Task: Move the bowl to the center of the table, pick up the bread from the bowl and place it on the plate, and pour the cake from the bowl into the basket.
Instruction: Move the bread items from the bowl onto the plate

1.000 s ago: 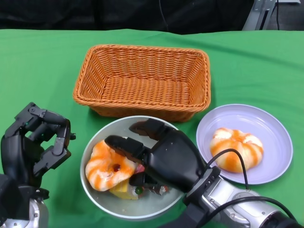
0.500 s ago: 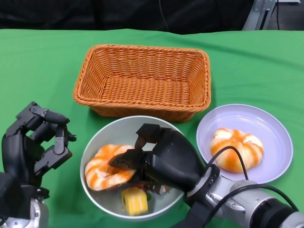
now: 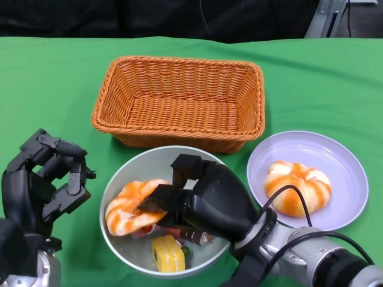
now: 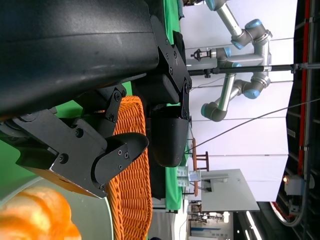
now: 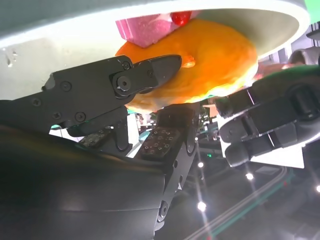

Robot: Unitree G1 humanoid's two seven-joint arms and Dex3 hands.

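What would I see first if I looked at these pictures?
First, the right hand reaching into the silver bowl at the near edge of the table, its fingers closed on an orange-striped bread. Just behind the bowl sits a big wicker basket, and to the right a lilac plate holds another striped bread.

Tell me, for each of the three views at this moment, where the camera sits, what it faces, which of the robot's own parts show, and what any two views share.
Head view: high on the robot, looking down at the bowl, basket and plate; left hand and right hand show.
Right wrist view: behind the right hand, just outside the bowl, facing the orange bread its fingers hold.
Left wrist view: behind the left hand, facing the basket and the room beyond.
Shared: bread and bowl appear in all three; the basket in head and left wrist views.
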